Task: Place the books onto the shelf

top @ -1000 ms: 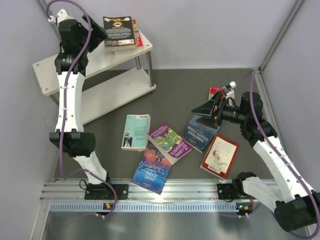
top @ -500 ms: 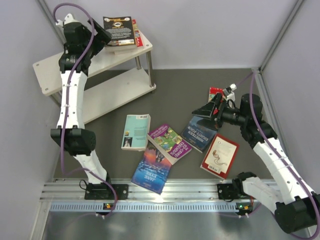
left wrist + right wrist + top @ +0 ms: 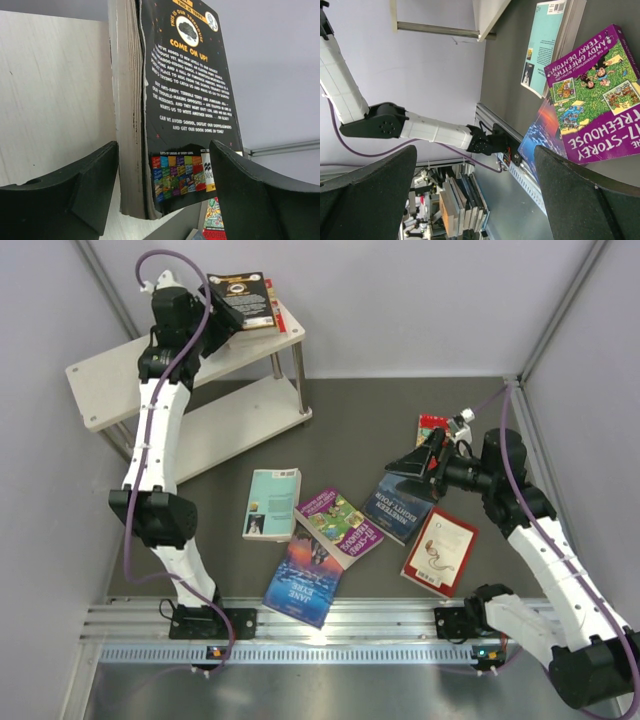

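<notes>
Books (image 3: 305,585) lie loose on the worktop (image 3: 400,410) by the arm bases, and the right gripper (image 3: 408,462) hangs over them wide open and empty. Far back, the left gripper (image 3: 162,145) has a finger on each side of the black book (image 3: 190,90) on the shelf (image 3: 120,380) top; I cannot tell if it squeezes. It should keep that book flat, well in from the edge, then back away gently.

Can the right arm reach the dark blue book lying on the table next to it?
Probably yes. The right gripper is open and hangs close by the top end of the dark blue book, which has nothing lying on top of it. It lies flat, though, so it may be hard to pinch.
</notes>
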Robot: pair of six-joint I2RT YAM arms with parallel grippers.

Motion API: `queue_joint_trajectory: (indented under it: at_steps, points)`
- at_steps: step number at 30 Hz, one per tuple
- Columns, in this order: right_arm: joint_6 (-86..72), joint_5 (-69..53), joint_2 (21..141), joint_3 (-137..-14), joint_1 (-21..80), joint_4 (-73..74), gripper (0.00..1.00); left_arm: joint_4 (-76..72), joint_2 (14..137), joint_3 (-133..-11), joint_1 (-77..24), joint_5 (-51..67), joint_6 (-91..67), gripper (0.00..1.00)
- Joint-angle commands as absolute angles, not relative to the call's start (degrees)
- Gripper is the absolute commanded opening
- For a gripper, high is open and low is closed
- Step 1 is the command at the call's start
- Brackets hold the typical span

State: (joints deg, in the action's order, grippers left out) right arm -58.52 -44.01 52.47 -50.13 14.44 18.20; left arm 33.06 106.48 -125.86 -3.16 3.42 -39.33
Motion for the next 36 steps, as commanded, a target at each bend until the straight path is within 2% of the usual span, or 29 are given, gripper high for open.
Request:
queue_joint_trajectory:
  at_steps: [1, 12, 16, 20, 23, 32, 36]
  points:
    - [-57.3, -44.0, 51.8, -50.3, 13.7, 18.3, 1.0, 29.7, 106.0, -126.0, -4.2, 2.9, -39.1, 0.77]
    - [-56.6, -44.5, 52.3, -49.9, 13.4, 18.3, 1.0, 31.0, 106.9, -126.6, -7.2, 0.7, -38.5, 0.75]
    - [-56.3, -44.6, 52.5, -50.0, 13.6, 18.3, 1.0, 33.3, 108.0, -129.0, -7.8, -0.5, -37.5, 0.81]
    - [-56.0, -44.7, 52.5, -49.9, 13.6, 18.2, 1.0, 35.2, 106.2, -129.1, -7.7, -4.7, -36.0, 0.94]
    - [-55.8, -44.7, 52.3, -49.9, 13.8, 18.3, 1.0, 35.8, 103.5, -127.9, -7.4, -6.2, -35.1, 0.99]
    - [-54.8, -44.5, 52.9, -50.8, 14.8, 18.4, 1.0, 40.5, 91.9, -124.8, -4.7, -10.8, -33.0, 0.99]
    - [-53.6, -43.9, 53.3, -51.1, 15.3, 19.2, 1.0, 41.9, 82.3, -117.4, -4.7, -11.8, -31.4, 0.99]
